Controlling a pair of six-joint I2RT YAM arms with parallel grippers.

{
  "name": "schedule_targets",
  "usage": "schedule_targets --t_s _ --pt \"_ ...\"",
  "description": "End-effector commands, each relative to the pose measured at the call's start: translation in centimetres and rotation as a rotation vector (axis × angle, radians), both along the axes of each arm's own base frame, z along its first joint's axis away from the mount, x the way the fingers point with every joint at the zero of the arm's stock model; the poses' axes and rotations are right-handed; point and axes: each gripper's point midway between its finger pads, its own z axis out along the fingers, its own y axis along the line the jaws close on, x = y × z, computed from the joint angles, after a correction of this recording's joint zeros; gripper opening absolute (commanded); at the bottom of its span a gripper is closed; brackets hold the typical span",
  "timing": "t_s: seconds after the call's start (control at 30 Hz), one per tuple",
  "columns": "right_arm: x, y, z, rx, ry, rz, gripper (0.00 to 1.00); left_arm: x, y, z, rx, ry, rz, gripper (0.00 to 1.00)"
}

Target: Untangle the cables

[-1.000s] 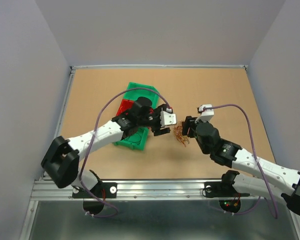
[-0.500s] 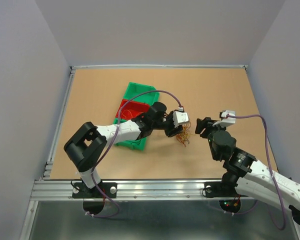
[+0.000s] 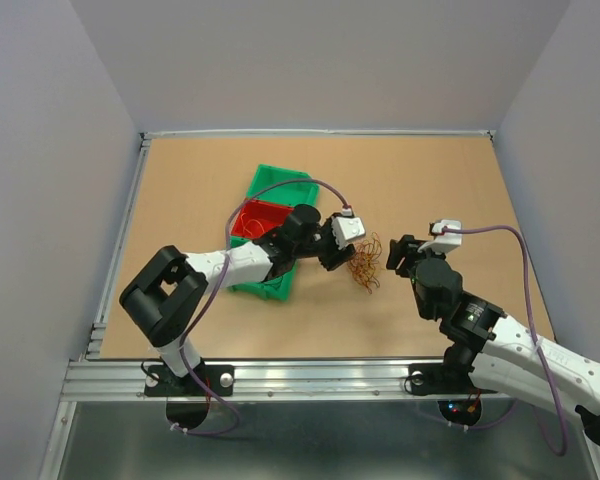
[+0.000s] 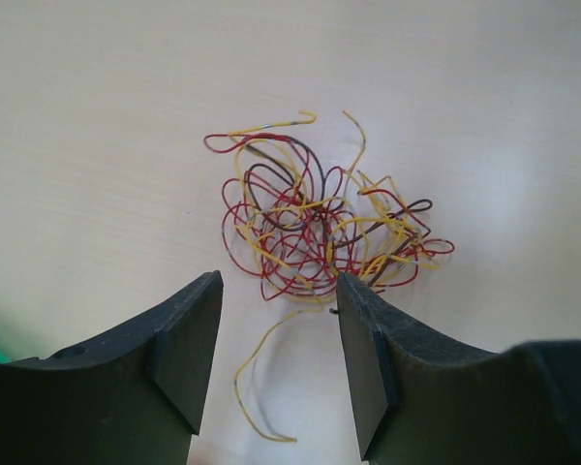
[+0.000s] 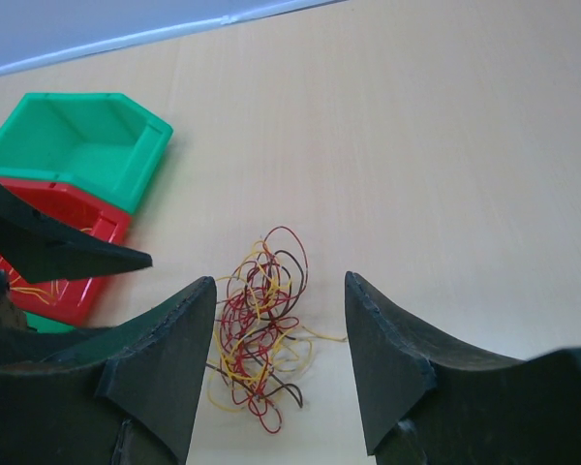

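Tan table (image 3: 450, 170) carries a green bin (image 5: 140, 160) touching a red bin (image 5: 95, 215) that holds a few thin strands. Just right of them the cables (image 4: 320, 228) lie on the board, a knotted clump (slightly longer far-to-near from above), one yellow end trailing toward the left gripper (image 4: 276, 358). It and the right gripper (image 5: 281, 363) gape wide, holding nothing, either side of the clump.

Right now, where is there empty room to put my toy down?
Bare table lies behind the cables, toward the far right corner, and left of the green and red bins. The middle is crowded: the left gripper and right gripper flank the tangle.
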Motion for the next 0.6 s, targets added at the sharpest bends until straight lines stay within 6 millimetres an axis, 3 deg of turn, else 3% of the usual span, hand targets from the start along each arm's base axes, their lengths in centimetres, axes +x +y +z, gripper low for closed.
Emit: schedule_targets --t_s 0.0,0.13,0.4,0.57 --pt "0.1 -0.4 0.4 0.019 -0.02 -0.019 0.61 2.0 1.0 5.5 -0.147 -0.042 0.039 0.63" --pt "0.2 -0.2 0.2 0.008 -0.012 -0.016 0.61 2.3 1.2 4.0 -0.115 -0.003 0.029 0.65" --pt "0.3 0.0 0.0 -0.007 -0.004 -0.014 0.61 2.3 -0.3 1.2 -0.055 0.096 -0.025 0.65" --pt "0.3 -0.1 -0.1 -0.004 -0.004 -0.013 0.61 0.4 -1.3 0.3 -0.021 0.133 -0.133 0.65"
